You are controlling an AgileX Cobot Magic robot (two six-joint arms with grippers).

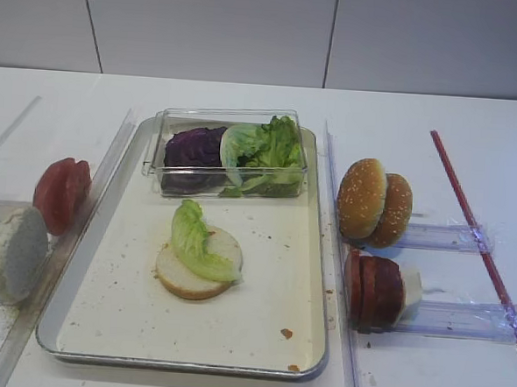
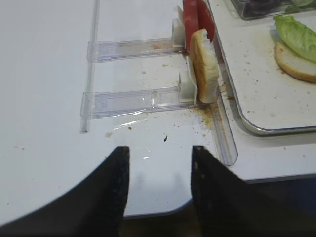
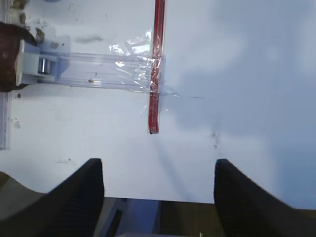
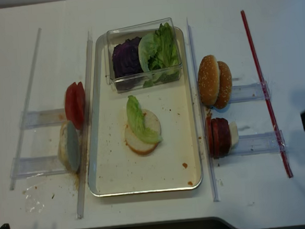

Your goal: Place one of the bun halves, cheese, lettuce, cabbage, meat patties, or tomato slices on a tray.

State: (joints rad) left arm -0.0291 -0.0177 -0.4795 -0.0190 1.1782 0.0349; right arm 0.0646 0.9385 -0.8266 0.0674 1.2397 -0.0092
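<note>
On the metal tray (image 1: 178,362) lies a bun half (image 1: 183,281) with a lettuce leaf (image 1: 194,238) on top. A clear box (image 1: 230,152) at the tray's far end holds purple cabbage (image 1: 194,147) and lettuce (image 1: 265,150). Left of the tray stand tomato slices (image 1: 61,195) and a pale bun half (image 1: 15,253). On the right stand sesame bun halves (image 1: 372,200) and meat patties (image 1: 374,291). My left gripper (image 2: 159,153) is open and empty over the table's front left edge, short of the standing bun half (image 2: 203,71). My right gripper (image 3: 158,163) is open and empty over the front right edge.
Clear plastic racks (image 3: 94,69) hold the upright food on both sides of the tray. A red strip (image 3: 156,64) runs along the table to the right of the racks. A white block (image 1: 410,290) backs the patties. Crumbs dot the tray floor.
</note>
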